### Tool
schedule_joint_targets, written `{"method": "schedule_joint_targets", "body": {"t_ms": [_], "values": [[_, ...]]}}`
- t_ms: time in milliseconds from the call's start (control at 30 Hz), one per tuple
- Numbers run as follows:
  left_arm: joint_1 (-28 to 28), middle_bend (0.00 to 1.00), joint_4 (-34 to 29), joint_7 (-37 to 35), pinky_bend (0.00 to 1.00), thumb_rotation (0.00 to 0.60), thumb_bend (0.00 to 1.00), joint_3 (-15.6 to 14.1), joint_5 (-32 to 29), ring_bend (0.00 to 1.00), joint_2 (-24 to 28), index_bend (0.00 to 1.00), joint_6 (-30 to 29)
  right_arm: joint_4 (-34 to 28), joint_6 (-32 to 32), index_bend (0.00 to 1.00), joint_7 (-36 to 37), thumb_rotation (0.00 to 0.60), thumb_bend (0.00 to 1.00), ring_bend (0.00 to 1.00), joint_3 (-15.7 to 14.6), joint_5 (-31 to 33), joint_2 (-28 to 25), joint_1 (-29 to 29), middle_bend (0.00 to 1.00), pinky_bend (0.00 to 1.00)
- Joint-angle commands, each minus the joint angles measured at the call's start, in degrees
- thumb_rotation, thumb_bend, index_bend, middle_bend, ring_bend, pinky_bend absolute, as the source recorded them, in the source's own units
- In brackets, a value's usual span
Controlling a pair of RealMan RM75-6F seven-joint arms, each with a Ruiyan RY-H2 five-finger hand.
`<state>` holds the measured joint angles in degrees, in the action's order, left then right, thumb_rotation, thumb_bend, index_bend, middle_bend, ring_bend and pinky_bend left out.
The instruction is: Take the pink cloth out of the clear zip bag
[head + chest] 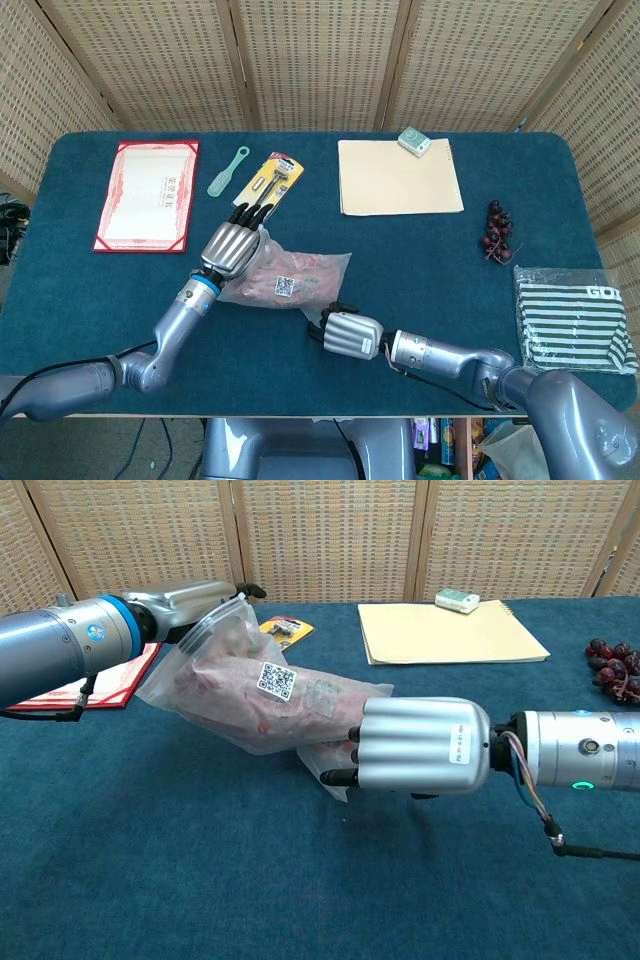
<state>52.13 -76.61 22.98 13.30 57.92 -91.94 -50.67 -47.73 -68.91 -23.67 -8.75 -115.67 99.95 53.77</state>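
The clear zip bag point(288, 282) lies tilted on the blue table, its zip end raised at the left, with the pink cloth point(250, 695) bunched inside it. My left hand point(231, 246) grips the raised zip end, and the chest view shows this left hand point(190, 602) behind the bag point(310, 705). My right hand point(345, 332) lies low on the table, knuckles up, at the bag's lower right corner. In the chest view the right hand point(420, 746) has dark fingertips point(352, 752) against that corner. Its back hides whether they pinch the plastic.
A red certificate point(147, 195), a green tool point(229, 171) and a yellow package point(272, 178) lie behind the left hand. A manila folder point(398, 177) with a small box point(415, 141) sits at the back. Grapes point(497, 230) and striped cloth point(573, 318) lie at right.
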Motion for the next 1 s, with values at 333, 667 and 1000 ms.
{"method": "schedule_joint_targets", "body": {"t_ms": [333,667,1000], "values": [[0.15,0.0,0.26,-0.36,0.0,0.6,0.47,-0.43,-0.38,0.0,-0.09,0.68,0.24,6.46,1.73,0.27,1.1,0.6,0.13,0.63,1.15,1.75,4.42,0.81,0.71,0.82],[0.08,0.0,-0.37,-1.22,0.0,0.6,0.47,-0.21,-1.16,0.0,0.29,0.68,0.19,8.93,3.41,0.29,2.2,0.6,0.24,0.63,2.34,3.05,7.79,3.02,0.72,0.82],[-0.1,0.0,-0.01,-2.35,0.0,0.6,0.47,-0.41,-0.83,0.0,0.41,0.68,0.23,10.3,4.16,0.3,2.6,0.6,0.46,0.63,2.24,3.91,9.07,3.62,0.73,0.82]]}}
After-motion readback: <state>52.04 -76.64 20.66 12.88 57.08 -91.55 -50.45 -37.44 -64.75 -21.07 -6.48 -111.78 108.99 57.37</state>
